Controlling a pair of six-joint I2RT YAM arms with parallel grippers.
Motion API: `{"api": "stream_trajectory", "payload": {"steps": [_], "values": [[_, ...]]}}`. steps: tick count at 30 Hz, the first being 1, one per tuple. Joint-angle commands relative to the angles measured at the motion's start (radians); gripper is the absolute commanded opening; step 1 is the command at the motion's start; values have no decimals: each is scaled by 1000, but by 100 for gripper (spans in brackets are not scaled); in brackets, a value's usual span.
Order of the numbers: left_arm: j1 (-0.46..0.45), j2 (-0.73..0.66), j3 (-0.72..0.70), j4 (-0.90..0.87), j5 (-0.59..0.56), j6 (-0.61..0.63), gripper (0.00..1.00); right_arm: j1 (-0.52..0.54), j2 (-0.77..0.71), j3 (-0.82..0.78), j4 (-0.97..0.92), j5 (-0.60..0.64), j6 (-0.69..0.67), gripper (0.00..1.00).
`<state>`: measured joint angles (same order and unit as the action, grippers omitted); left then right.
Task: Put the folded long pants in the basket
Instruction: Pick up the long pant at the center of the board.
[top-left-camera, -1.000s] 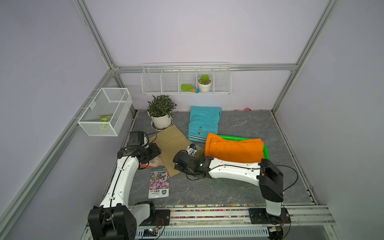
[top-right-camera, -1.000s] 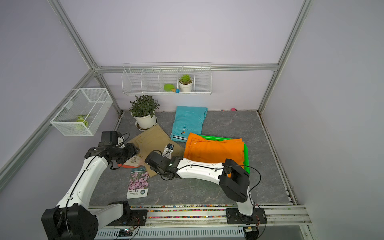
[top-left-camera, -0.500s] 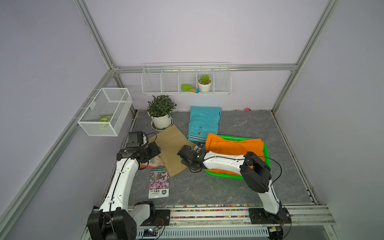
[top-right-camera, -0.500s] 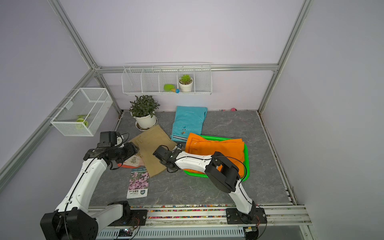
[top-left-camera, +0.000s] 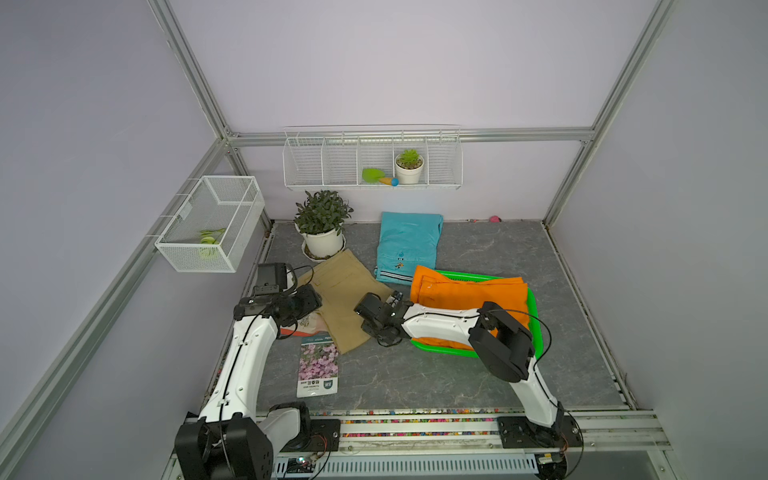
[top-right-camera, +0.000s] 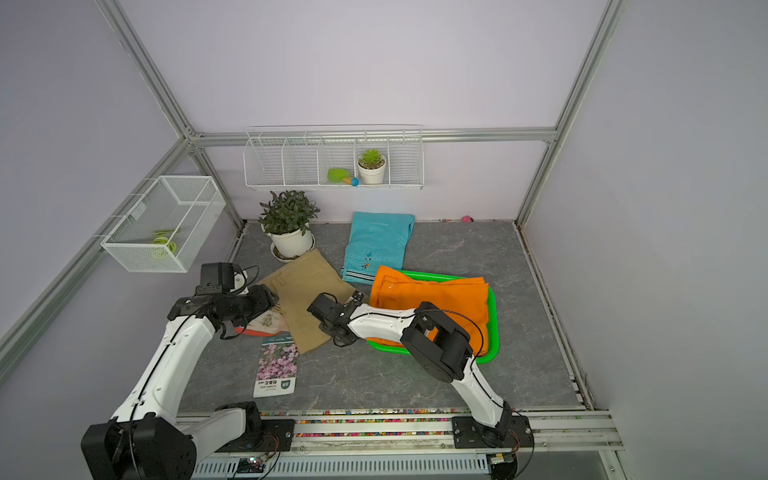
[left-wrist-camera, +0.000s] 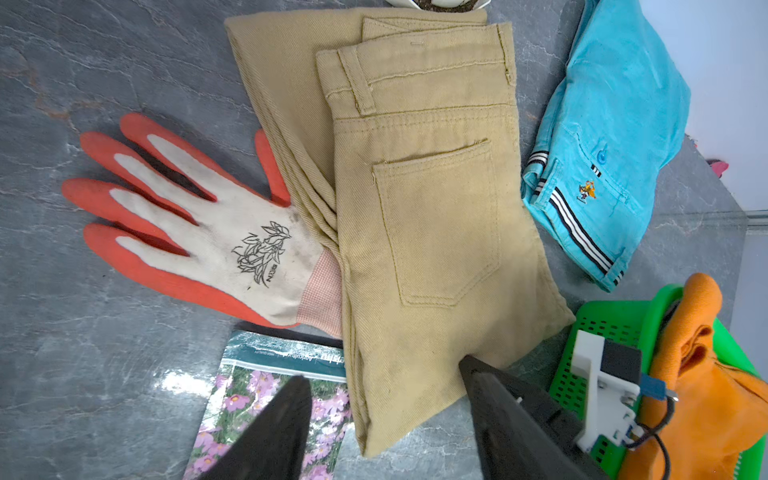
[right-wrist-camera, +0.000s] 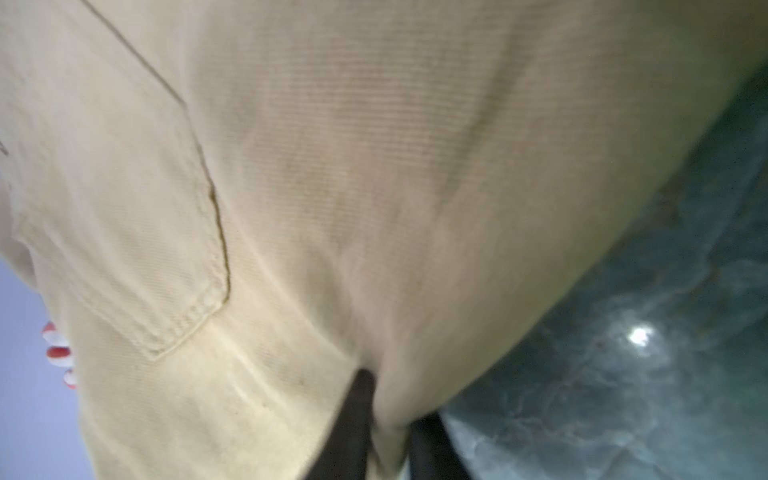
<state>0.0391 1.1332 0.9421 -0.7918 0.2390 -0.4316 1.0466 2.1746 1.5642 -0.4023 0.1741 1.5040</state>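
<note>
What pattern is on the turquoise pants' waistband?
Black and white stripes run along the waistband, clearest in the left wrist view.

Three folded pants (top-left-camera: 345, 299) (top-left-camera: 409, 245) (top-left-camera: 465, 291), one green basket (top-left-camera: 449, 350), two plants (top-left-camera: 322, 224) (top-left-camera: 409, 164), one glove (left-wrist-camera: 232, 237).

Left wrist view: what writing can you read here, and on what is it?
"SIXN", uncertain, tilted: work glove, below its leaf drawing.
"Agricultu…", only partly legible: seed packet, top band beside the khaki pants; its other print is too small.
Turquoise pants: embroidered emblem only, no letters.
</note>
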Motion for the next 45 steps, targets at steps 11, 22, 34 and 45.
{"api": "stream_trajectory", "payload": {"steps": [11, 22, 34, 45], "values": [[5, 72, -14, 38, 95, 41, 66, -169, -274, -256, -315, -51, -495, 0], [-30, 323, -2, 202, 232, -79, 69, -330, -324, -404, -308, -85, -742, 0], [-107, 531, 25, 361, 185, -86, 69, -341, -278, -337, -286, -143, -758, 0], [-127, 575, -32, 473, 172, -68, 66, -341, -268, -337, -278, -156, -772, 0]]}}
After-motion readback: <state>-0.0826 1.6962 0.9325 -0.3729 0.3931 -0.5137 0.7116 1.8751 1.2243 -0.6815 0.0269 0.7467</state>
